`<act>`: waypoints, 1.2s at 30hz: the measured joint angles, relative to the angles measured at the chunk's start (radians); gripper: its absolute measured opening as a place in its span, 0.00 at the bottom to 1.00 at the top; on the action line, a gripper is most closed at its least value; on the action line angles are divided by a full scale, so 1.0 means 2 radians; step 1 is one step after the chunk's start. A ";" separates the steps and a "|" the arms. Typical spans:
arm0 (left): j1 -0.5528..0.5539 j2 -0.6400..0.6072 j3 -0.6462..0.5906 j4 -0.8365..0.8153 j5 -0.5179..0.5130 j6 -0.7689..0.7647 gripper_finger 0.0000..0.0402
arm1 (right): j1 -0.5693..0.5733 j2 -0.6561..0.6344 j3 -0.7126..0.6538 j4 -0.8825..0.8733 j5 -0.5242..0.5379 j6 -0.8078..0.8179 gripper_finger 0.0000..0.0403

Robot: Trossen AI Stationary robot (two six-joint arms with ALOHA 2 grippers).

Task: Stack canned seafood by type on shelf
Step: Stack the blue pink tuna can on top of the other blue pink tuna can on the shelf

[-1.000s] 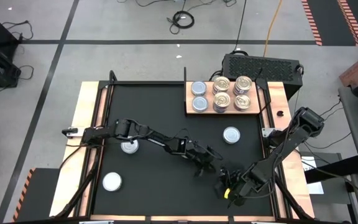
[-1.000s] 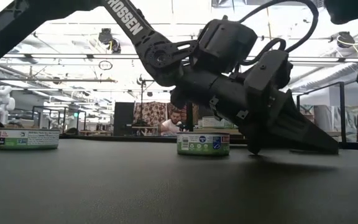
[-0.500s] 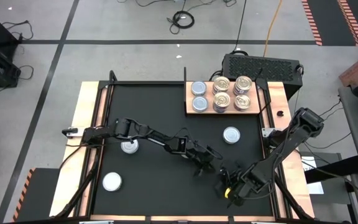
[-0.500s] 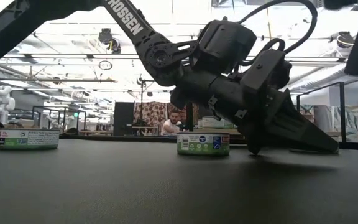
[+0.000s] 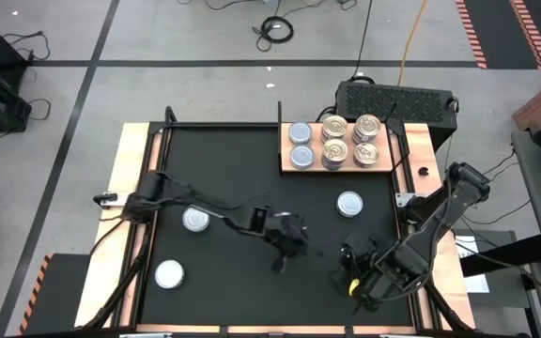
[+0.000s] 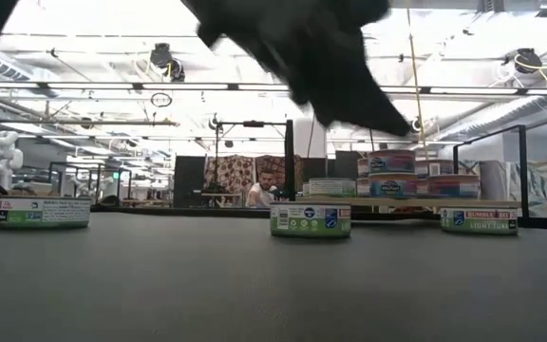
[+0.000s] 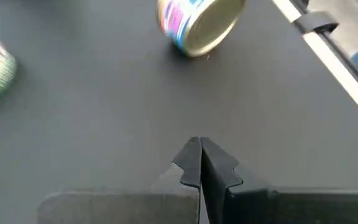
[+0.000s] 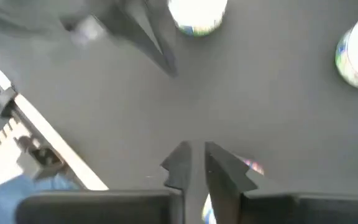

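On the wooden shelf (image 5: 285, 145) at the far right stand silvery-topped tins (image 5: 301, 145) and gold-topped tins (image 5: 350, 141). Three silvery tins lie loose on the black mat (image 5: 349, 203) (image 5: 195, 220) (image 5: 169, 273). My left gripper (image 7: 201, 155) is shut and hangs above the mat's middle (image 5: 283, 255). My right gripper (image 8: 194, 155) hovers at the near right (image 5: 347, 265), its fingers a narrow gap apart with nothing between the tips. A tin with a gold face and a pink-blue label (image 7: 201, 25) shows tilted near the right rail. My right gripper has a strip of pink label (image 8: 251, 167) showing just behind its fingers. The fingers themselves hide the rest of that tin. Whether they touch it I cannot tell.
The mat is bounded by black rails with wooden borders (image 5: 130, 188). A black perforated box (image 5: 393, 99) stands behind the shelf. In the low view the shelf's tins (image 6: 392, 176) stand two high behind the loose tins (image 6: 310, 218) (image 6: 480, 218).
Both grippers have risen off the mat. My left gripper has also drawn back toward the table's left and rolled a little. In the low view it has left the mat level and uncovered the tin at the right.
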 joint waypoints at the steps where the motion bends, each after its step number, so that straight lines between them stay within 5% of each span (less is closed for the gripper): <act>1: -0.008 -0.023 -0.017 0.003 -0.017 0.005 0.00 | 0.001 0.000 0.000 0.002 -0.017 0.006 0.13; 8: -0.046 -0.221 -0.216 0.053 -0.154 -0.006 0.00 | 0.009 0.014 0.000 -0.008 -0.072 0.013 0.37; 18: -0.053 -0.417 -0.466 0.315 -0.132 -0.046 0.00 | 0.010 0.035 0.000 -0.041 -0.108 0.014 0.65; 28: -0.050 -0.429 -0.494 0.367 -0.128 -0.033 0.00 | 0.007 0.075 -0.001 -0.056 -0.129 0.118 0.82; 36: -0.049 -0.429 -0.494 0.365 -0.120 -0.028 0.00 | -0.006 0.105 -0.001 -0.045 -0.210 0.115 0.89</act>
